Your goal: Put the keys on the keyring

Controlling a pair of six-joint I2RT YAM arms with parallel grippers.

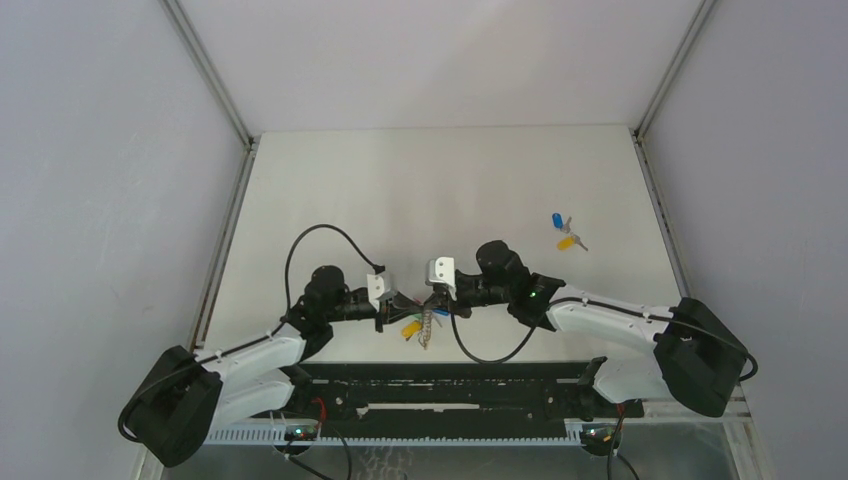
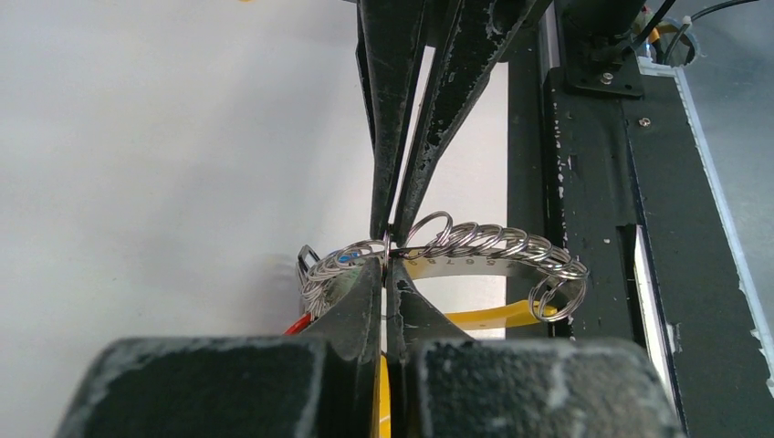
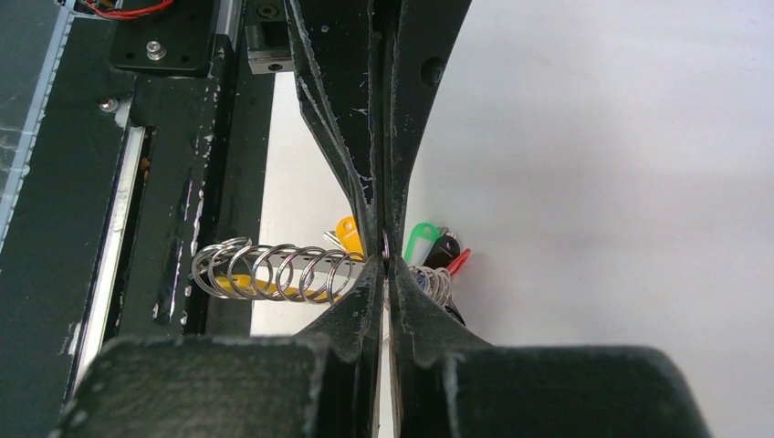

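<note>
The keyring [image 1: 418, 325], a string of silver rings with coloured tags, hangs between my two grippers near the table's front edge. My left gripper [image 1: 400, 305] and right gripper [image 1: 434, 302] meet tip to tip over it. In the left wrist view the left gripper [image 2: 389, 260] is shut on a silver ring of the keyring [image 2: 493, 242]. In the right wrist view the right gripper [image 3: 384, 260] is shut on a ring too, with the keyring's loops [image 3: 274, 271] to its left. The keys, one blue [image 1: 558, 221] and one yellow [image 1: 567, 242], lie loose on the table at the far right.
A black rail [image 1: 450, 385] runs along the near edge just below the grippers. Grey walls enclose the white table [image 1: 440, 190] on three sides. Green, black and red tags [image 3: 429, 246] dangle beside the right gripper's tips.
</note>
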